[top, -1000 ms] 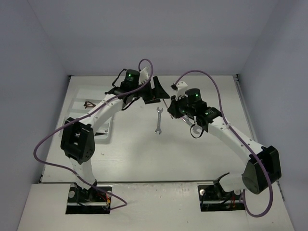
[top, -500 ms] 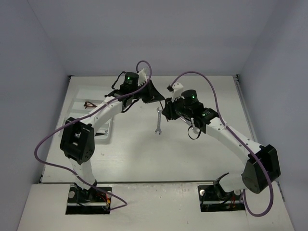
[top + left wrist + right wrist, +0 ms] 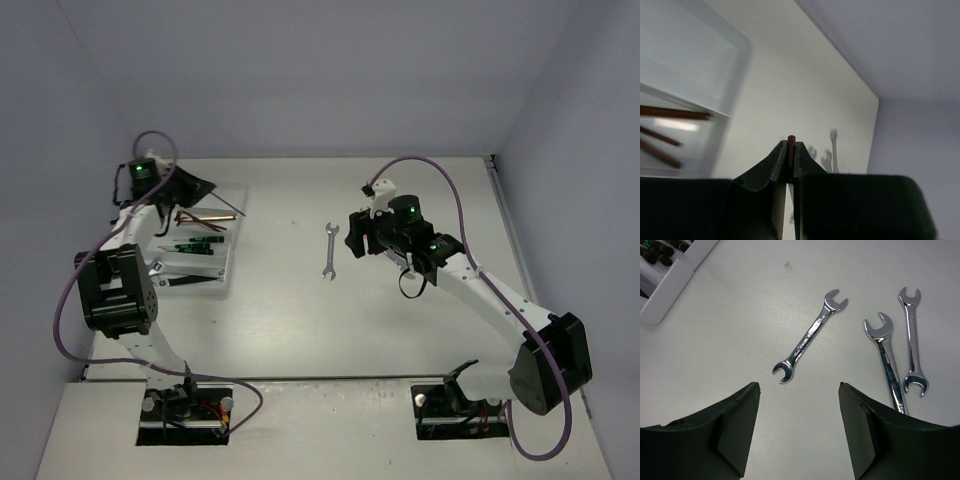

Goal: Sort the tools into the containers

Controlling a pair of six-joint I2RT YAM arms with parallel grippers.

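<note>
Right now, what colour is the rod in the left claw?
Dark red-brown hex key, best in left wrist view.

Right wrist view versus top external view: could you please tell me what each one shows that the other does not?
Only the right wrist view clearly shows two more silver wrenches lying right of the open right tool. Only the top external view shows the left tool over the white tray, gripping a hex key, with other hex keys lying in the tray. Both show the lone silver wrench and green-black screwdrivers in the tray.

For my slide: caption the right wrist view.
Open right hand hovers above three silver wrenches on the white table.
</note>
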